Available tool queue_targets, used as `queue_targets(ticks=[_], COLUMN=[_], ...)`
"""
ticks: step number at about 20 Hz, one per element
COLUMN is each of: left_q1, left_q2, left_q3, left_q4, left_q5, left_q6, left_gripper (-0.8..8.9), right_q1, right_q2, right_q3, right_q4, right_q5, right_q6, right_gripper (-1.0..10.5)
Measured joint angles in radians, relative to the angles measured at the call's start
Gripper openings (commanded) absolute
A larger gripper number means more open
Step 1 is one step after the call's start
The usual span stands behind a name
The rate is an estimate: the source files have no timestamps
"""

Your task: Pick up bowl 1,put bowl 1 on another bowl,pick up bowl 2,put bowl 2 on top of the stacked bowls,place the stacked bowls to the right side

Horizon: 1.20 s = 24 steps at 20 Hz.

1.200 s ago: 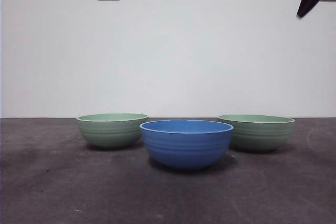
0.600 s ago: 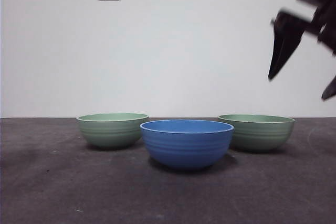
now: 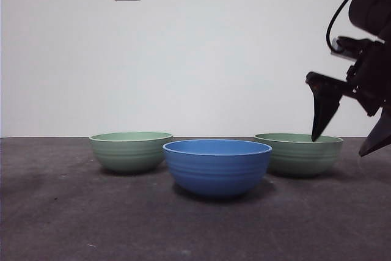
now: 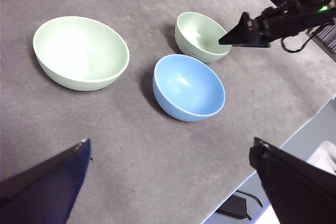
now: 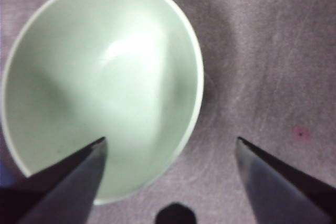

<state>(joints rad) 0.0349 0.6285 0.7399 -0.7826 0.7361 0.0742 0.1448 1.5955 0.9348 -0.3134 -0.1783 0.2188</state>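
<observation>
Front view: two green bowls [image 3: 131, 151] [image 3: 299, 153], one blue bowl [image 3: 217, 166].

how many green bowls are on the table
2. One pale green bowl stands on the far side of the blue bowl from the working arm; the other green bowl sits under the right gripper, whose open jaws straddle its rim.

Front view sits low, level across the table. Left wrist looks down from high, wide. Right wrist close above the green bowl [image 5: 100, 87], which all three share.
</observation>
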Motion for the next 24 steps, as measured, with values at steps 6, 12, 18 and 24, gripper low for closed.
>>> queue_targets(ticks=[6, 12, 18, 24], left_q1=[0.000, 0.000, 0.000, 0.000], left_q2=[0.000, 0.000, 0.000, 0.000], left_q3=[0.000, 0.000, 0.000, 0.000], left_q4=[-0.003, -0.003, -0.004, -0.004], left_q5=[-0.001, -0.001, -0.002, -0.012], left_q6=[0.000, 0.000, 0.000, 0.000], left_gripper=[6.25, 6.25, 6.25, 6.25], right_q1=[-0.001, -0.001, -0.001, 0.084], right_q2=[0.036, 0.036, -0.027, -0.189], right_q3=[0.000, 0.000, 0.000, 0.052], right_q4=[0.051, 0.079, 0.091, -0.033], right_q5=[-0.001, 0.001, 0.001, -0.054], right_q6=[0.003, 0.006, 0.006, -0.002], right_gripper=[1.0, -0.1, -0.1, -0.1])
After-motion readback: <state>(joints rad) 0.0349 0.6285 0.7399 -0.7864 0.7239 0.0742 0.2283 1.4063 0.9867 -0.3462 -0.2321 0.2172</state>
